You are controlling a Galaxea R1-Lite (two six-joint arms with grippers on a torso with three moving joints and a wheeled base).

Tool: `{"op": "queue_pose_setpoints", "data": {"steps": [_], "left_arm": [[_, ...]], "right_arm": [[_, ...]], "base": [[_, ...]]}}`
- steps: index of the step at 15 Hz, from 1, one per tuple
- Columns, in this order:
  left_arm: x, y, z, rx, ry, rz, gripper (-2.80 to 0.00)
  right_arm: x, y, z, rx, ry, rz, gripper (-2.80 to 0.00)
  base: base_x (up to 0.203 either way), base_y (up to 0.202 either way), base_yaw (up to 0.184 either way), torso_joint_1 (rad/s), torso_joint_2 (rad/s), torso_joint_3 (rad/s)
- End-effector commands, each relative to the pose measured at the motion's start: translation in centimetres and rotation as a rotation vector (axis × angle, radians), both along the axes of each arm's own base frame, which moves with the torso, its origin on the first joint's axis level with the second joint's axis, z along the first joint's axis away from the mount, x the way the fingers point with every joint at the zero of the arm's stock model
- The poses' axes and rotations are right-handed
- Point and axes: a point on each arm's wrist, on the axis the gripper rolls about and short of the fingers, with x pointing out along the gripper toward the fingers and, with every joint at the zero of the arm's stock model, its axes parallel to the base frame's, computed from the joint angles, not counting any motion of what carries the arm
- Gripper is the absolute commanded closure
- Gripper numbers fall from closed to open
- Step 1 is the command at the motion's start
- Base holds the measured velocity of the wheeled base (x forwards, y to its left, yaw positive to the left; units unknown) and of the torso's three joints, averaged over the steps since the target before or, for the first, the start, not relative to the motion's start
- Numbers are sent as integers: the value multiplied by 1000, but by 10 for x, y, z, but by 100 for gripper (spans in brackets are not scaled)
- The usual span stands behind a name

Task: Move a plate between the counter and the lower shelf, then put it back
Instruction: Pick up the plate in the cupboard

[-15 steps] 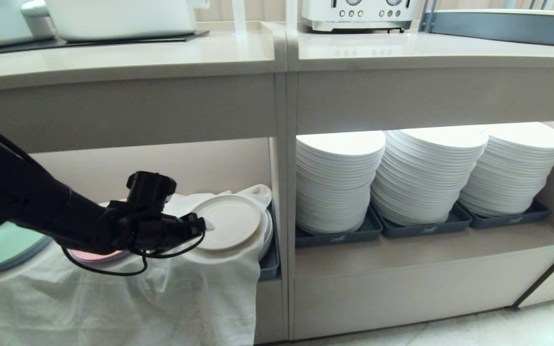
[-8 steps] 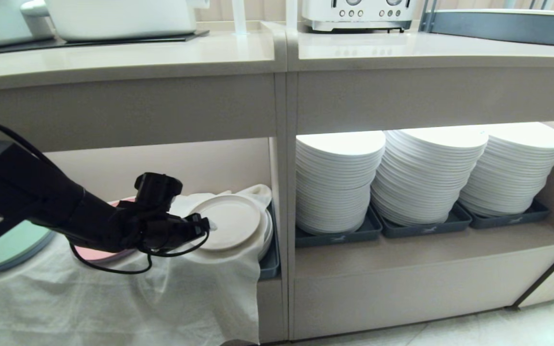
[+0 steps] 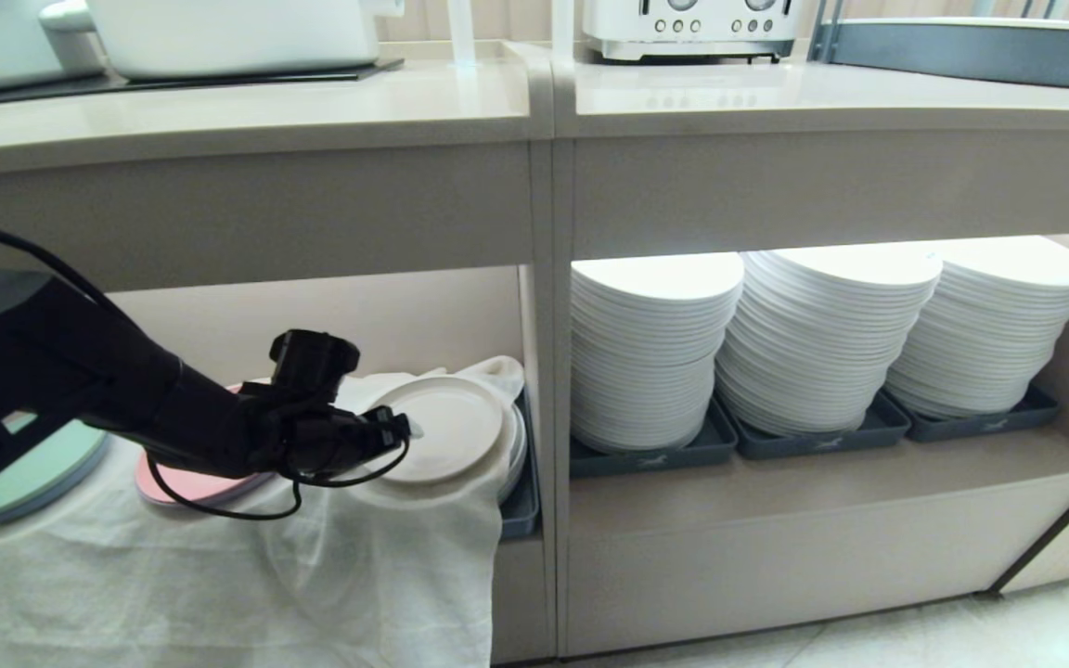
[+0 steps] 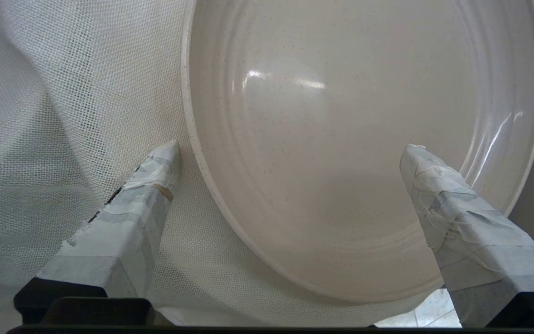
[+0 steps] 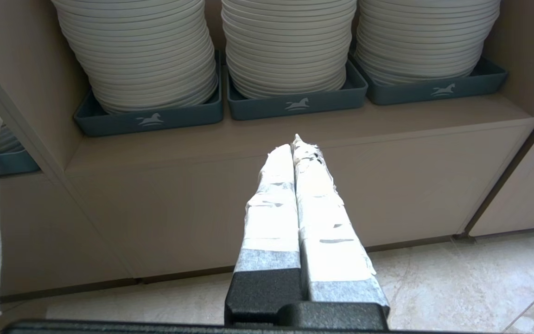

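In the head view, at the far left of the lower shelf (image 3: 386, 315), a mint-green plate (image 3: 24, 478) lies on the white cloth (image 3: 219, 575) that drapes over the shelf's front edge, and just right of it a pink plate (image 3: 182, 482) shows from under the black left arm. The left hand (image 3: 395, 429) reaches in from the left, pointing steeply down, and ends at the near edge of the plate (image 3: 446, 427), which rests on the cloth at the right end of this recess, on top of what may be other pale plates, though their edges are hard to tell apart there. A dark grey tray (image 3: 523, 501) shows at the recess's right wall. Above runs the worktop (image 3: 247, 107).

The left wrist view adds what the head view hides: the left hand (image 4: 290, 153) has its taped fingers (image 4: 155, 171) spread wide apart, one over the cloth (image 4: 63, 116) just beside the rim, the other over the plate (image 4: 341, 116), neither clamped on it.

To the right, the wider recess holds three tall white plate stacks (image 3: 822, 334) in grey trays. Only the right wrist view shows the right hand (image 5: 295, 144), its fingers pressed together and holding nothing, hanging before the cabinet face below those stacks (image 5: 290, 46), above a tiled floor (image 5: 457, 287).
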Motion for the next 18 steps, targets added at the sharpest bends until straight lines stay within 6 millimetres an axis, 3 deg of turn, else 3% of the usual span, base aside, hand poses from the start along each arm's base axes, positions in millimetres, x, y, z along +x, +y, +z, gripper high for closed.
{"op": "queue_pose_setpoints", "data": {"steps": [1, 18], "left_arm": [[1, 0, -2, -1, 2, 1, -280], [10, -13, 1, -27, -21, -3, -280]], "right_arm": [[0, 0, 0, 0, -1, 1, 0], [0, 0, 0, 0, -1, 0, 0]], "base": [[0, 0, 0, 0, 0, 0], [0, 0, 0, 0, 0, 0]]}}
